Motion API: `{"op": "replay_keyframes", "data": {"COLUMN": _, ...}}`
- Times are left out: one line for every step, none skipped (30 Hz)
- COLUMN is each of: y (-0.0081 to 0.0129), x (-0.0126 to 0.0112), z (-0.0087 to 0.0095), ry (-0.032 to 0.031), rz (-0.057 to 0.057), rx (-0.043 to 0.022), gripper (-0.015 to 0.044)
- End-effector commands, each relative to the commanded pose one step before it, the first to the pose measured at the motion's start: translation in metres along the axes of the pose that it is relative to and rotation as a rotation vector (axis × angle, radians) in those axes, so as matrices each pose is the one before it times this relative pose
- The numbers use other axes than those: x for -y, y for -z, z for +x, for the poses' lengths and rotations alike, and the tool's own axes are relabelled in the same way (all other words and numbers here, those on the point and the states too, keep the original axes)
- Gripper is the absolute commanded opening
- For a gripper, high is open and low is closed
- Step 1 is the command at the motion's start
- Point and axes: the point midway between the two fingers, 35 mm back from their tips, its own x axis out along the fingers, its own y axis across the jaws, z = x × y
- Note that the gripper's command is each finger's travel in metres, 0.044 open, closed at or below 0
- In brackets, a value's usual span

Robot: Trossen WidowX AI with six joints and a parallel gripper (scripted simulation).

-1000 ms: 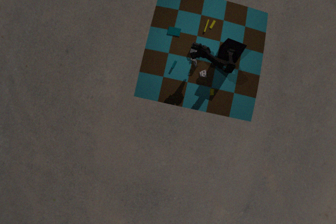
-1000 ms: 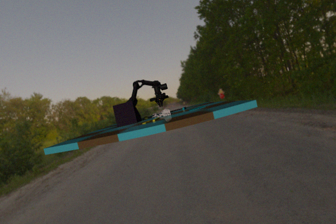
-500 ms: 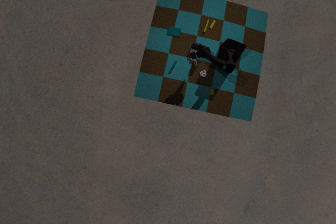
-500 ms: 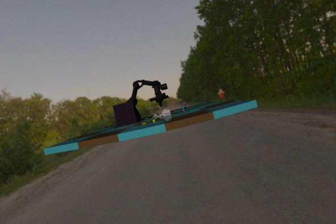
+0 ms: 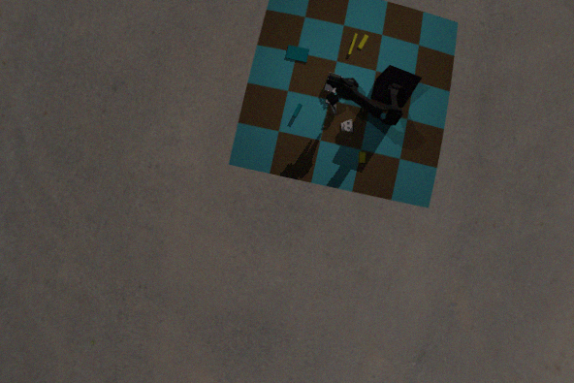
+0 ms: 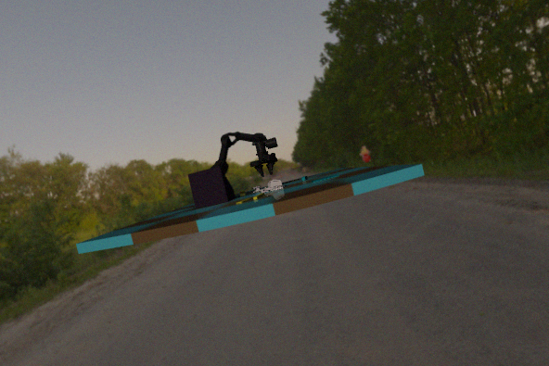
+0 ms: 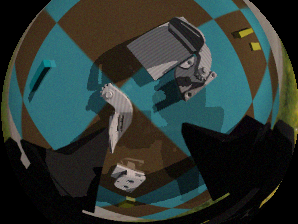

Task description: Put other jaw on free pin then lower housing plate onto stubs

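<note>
In the wrist view a grey base (image 7: 174, 55) with one jaw fitted on it lies at the upper right. A loose ribbed grey jaw (image 7: 117, 113) lies flat on the board to its lower left, apart from the base. A small light-grey plate-like piece (image 7: 129, 176) lies lower down and shows white in the top view (image 5: 346, 125). My gripper (image 7: 145, 130) (image 6: 265, 169) is open and empty, its dark fingers standing wide at either side of the lower wrist view. It hangs above the board over the parts (image 6: 274, 185), touching none, near the base in the top view (image 5: 333, 93).
The checkered teal-and-brown board (image 5: 344, 93) carries a teal block (image 5: 297, 53), two yellow sticks (image 5: 358, 44), a teal stick (image 5: 294, 114) and a small yellow piece (image 5: 362, 157). The arm's dark base box (image 5: 395, 85) stands at the right.
</note>
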Motion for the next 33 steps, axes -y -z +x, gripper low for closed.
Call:
{"op": "replay_keyframes", "data": {"y": 0.00096, "x": -0.0022, "z": -0.00109, "ry": -0.00088, "rz": -0.1158, "rx": 0.00192, "gripper": 0.044}}
{"op": "replay_keyframes", "data": {"y": 0.00018, "x": -0.00039, "z": -0.0001, "ry": -0.00003, "rz": -0.0273, "rx": 0.00002, "gripper": 0.044}}
{"op": "replay_keyframes", "data": {"y": 0.00017, "x": -0.00039, "z": -0.0001, "ry": -0.00003, "rz": -0.0273, "rx": 0.00002, "gripper": 0.044}}
{"op": "replay_keyframes", "data": {"y": 0.00016, "x": -0.00039, "z": -0.0001, "ry": -0.00003, "rz": -0.0273, "rx": 0.00002, "gripper": 0.044}}
{"op": "replay_keyframes", "data": {"y": 0.00015, "x": -0.0004, "z": -0.0001, "ry": -0.00003, "rz": -0.0273, "rx": 0.00002, "gripper": 0.044}}
{"op": "replay_keyframes", "data": {"y": 0.00014, "x": -0.0004, "z": -0.0001, "ry": -0.00003, "rz": -0.0273, "rx": 0.00002, "gripper": 0.044}}
{"op": "replay_keyframes", "data": {"y": 0.00013, "x": -0.00041, "z": -0.0001, "ry": -0.00003, "rz": -0.0273, "rx": 0.00002, "gripper": 0.044}}
{"op": "replay_keyframes", "data": {"y": 0.00012, "x": -0.00041, "z": -0.0001, "ry": -0.00003, "rz": -0.0273, "rx": 0.00002, "gripper": 0.044}}
{"op": "replay_keyframes", "data": {"y": 0.00011, "x": -0.00041, "z": -0.0001, "ry": -0.00003, "rz": -0.0273, "rx": 0.00002, "gripper": 0.044}}
{"op": "replay_keyframes", "data": {"y": 0.0001, "x": -0.00042, "z": -0.0001, "ry": -0.00003, "rz": -0.0273, "rx": 0.00002, "gripper": 0.044}}
{"op": "replay_keyframes", "data": {"y": 0.00009, "x": -0.00042, "z": -0.0001, "ry": -0.00003, "rz": -0.0273, "rx": 0.00002, "gripper": 0.044}}
{"op": "replay_keyframes", "data": {"y": 0.00008, "x": -0.00042, "z": -0.0001, "ry": -0.00003, "rz": -0.0273, "rx": 0.00003, "gripper": 0.044}}
{"op": "replay_keyframes", "data": {"y": 0.00007, "x": -0.00042, "z": -0.0001, "ry": -0.00003, "rz": -0.0273, "rx": 0.00003, "gripper": 0.044}}
{"op": "replay_keyframes", "data": {"y": 0.00006, "x": -0.00042, "z": -0.0001, "ry": -0.00003, "rz": -0.0273, "rx": 0.00003, "gripper": 0.044}}
{"op": "replay_keyframes", "data": {"y": 0.00005, "x": -0.00043, "z": -0.0001, "ry": -0.00003, "rz": -0.0273, "rx": 0.00003, "gripper": 0.044}}
{"op": "replay_keyframes", "data": {"y": 0.00004, "x": -0.00043, "z": -0.0001, "ry": -0.00003, "rz": -0.0273, "rx": 0.00003, "gripper": 0.044}}
{"op": "replay_keyframes", "data": {"y": 0.00003, "x": -0.00043, "z": -0.0001, "ry": -0.00003, "rz": -0.0273, "rx": 0.00003, "gripper": 0.044}}
{"op": "replay_keyframes", "data": {"y": 0.00001, "x": -0.00043, "z": -0.0001, "ry": -0.00003, "rz": -0.0273, "rx": 0.00003, "gripper": 0.044}}
{"op": "replay_keyframes", "data": {"y": 0.0, "x": -0.00043, "z": -0.0001, "ry": -0.00003, "rz": -0.0273, "rx": 0.00003, "gripper": 0.044}}
{"op": "replay_keyframes", "data": {"y": -0.00001, "x": -0.00043, "z": -0.0001, "ry": -0.00003, "rz": -0.0273, "rx": 0.00003, "gripper": 0.044}}
{"op": "replay_keyframes", "data": {"y": -0.00002, "x": -0.00043, "z": -0.0001, "ry": -0.00003, "rz": -0.0273, "rx": 0.00003, "gripper": 0.044}}
{"op": "replay_keyframes", "data": {"y": -0.00003, "x": -0.00043, "z": -0.0001, "ry": -0.00003, "rz": -0.0273, "rx": 0.00003, "gripper": 0.044}}
{"op": "replay_keyframes", "data": {"y": -0.00004, "x": -0.00043, "z": -0.0001, "ry": -0.00003, "rz": -0.0273, "rx": 0.00003, "gripper": 0.044}}
{"op": "replay_keyframes", "data": {"y": -0.00005, "x": -0.00043, "z": -0.0001, "ry": -0.00003, "rz": -0.0273, "rx": 0.00003, "gripper": 0.044}}
{"op": "replay_keyframes", "data": {"y": -0.00006, "x": -0.00043, "z": -0.0001, "ry": -0.00003, "rz": -0.0273, "rx": 0.00003, "gripper": 0.044}}
{"op": "replay_keyframes", "data": {"y": -0.00007, "x": -0.00042, "z": -0.0001, "ry": -0.00003, "rz": -0.0273, "rx": 0.00004, "gripper": 0.044}}
{"op": "replay_keyframes", "data": {"y": -0.00008, "x": -0.00042, "z": -0.0001, "ry": -0.00003, "rz": -0.0273, "rx": 0.00004, "gripper": 0.044}}
{"op": "replay_keyframes", "data": {"y": -0.00009, "x": -0.00042, "z": -0.0001, "ry": -0.00003, "rz": -0.0273, "rx": 0.00004, "gripper": 0.044}}
{"op": "replay_keyframes", "data": {"y": -0.00011, "x": -0.00042, "z": -0.0001, "ry": -0.00003, "rz": -0.0273, "rx": 0.00004, "gripper": 0.044}}
{"op": "replay_keyframes", "data": {"y": -0.00012, "x": -0.00042, "z": -0.0001, "ry": -0.00003, "rz": -0.0273, "rx": 0.00004, "gripper": 0.044}}
{"op": "replay_keyframes", "data": {"y": -0.00013, "x": -0.00041, "z": -0.0001, "ry": -0.00003, "rz": -0.0273, "rx": 0.00004, "gripper": 0.044}}
{"op": "replay_keyframes", "data": {"y": -0.00014, "x": -0.00041, "z": -0.0001, "ry": -0.00003, "rz": -0.0273, "rx": 0.00004, "gripper": 0.044}}
{"op": "replay_keyframes", "data": {"y": -0.00015, "x": -0.00041, "z": -0.0001, "ry": -0.00003, "rz": -0.0273, "rx": 0.00004, "gripper": 0.044}}
